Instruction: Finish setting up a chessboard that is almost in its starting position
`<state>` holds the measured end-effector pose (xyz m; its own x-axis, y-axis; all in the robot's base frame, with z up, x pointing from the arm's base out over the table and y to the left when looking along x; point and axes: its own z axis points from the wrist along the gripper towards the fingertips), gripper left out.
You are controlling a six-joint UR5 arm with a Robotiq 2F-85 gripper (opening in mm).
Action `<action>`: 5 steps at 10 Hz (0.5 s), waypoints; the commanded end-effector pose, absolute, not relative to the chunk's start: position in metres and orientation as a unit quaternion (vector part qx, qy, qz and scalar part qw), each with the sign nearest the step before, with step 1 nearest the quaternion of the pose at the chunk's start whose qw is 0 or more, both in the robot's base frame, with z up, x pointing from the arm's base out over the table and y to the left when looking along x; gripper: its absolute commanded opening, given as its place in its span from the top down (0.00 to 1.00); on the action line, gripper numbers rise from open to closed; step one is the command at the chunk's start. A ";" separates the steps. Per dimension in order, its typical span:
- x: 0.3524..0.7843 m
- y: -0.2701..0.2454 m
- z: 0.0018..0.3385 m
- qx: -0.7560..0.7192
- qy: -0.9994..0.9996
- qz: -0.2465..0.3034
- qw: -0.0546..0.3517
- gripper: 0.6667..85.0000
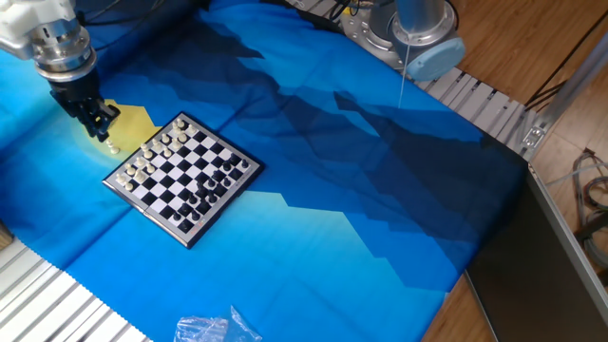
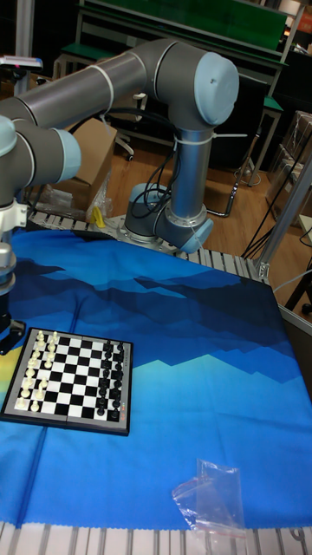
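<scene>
The chessboard (image 1: 182,177) lies on the blue cloth at the left, with white pieces along its upper-left side and black pieces along its lower-right side. One small white piece (image 1: 112,147) stands off the board on the cloth, by the board's left corner. My gripper (image 1: 101,131) hangs just above and to the left of that piece, its dark fingers apart and holding nothing. In the tall fixed view the chessboard (image 2: 69,381) sits at the lower left. There the gripper (image 2: 5,334) is cut off by the left edge.
A crumpled clear plastic bag (image 1: 214,330) lies near the cloth's front edge. The arm's base (image 1: 399,33) stands at the back right. Ribbed metal table edges (image 1: 484,104) border the cloth. A yellow patch (image 1: 133,122) marks the cloth under the gripper.
</scene>
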<state>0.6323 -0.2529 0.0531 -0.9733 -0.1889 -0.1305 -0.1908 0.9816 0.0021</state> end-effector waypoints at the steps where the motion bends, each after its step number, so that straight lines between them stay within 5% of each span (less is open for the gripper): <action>1: 0.633 -0.253 0.053 -0.101 0.992 0.011 0.070 0.55; 5: 0.628 -0.250 0.043 -0.100 0.992 0.013 0.074 0.55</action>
<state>0.6298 -0.2528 0.0476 -0.9695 -0.2027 -0.1379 -0.2050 0.9788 0.0026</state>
